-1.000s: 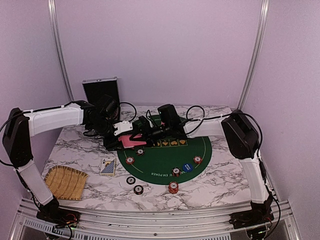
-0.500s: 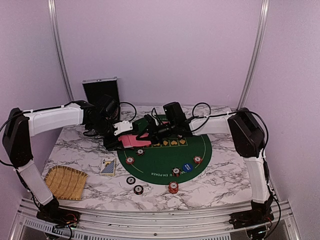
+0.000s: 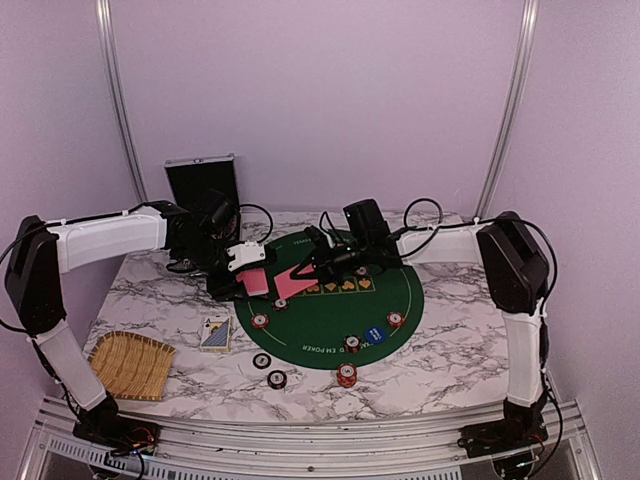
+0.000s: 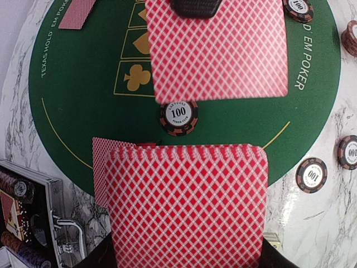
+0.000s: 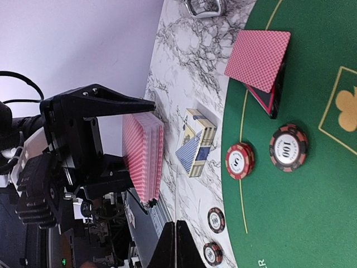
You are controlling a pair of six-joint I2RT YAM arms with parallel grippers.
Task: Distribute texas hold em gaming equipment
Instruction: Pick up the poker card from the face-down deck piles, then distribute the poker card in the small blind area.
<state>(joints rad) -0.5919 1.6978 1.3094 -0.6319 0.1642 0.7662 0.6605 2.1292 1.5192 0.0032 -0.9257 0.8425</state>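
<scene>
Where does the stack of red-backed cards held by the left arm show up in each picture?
Top external: the deck is left of centre, at the green mat's far-left edge.
Left wrist: the deck fills the bottom, backs to the camera, below the single card.
Right wrist: the deck stands edge-on, left of centre.
Shared landmark: the 100 chip on the mat near the deck.

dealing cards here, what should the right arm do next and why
Probably carry the card clear and lay it on the green mat: the right claw is shut on it, just off the deck in the left claw.
</scene>
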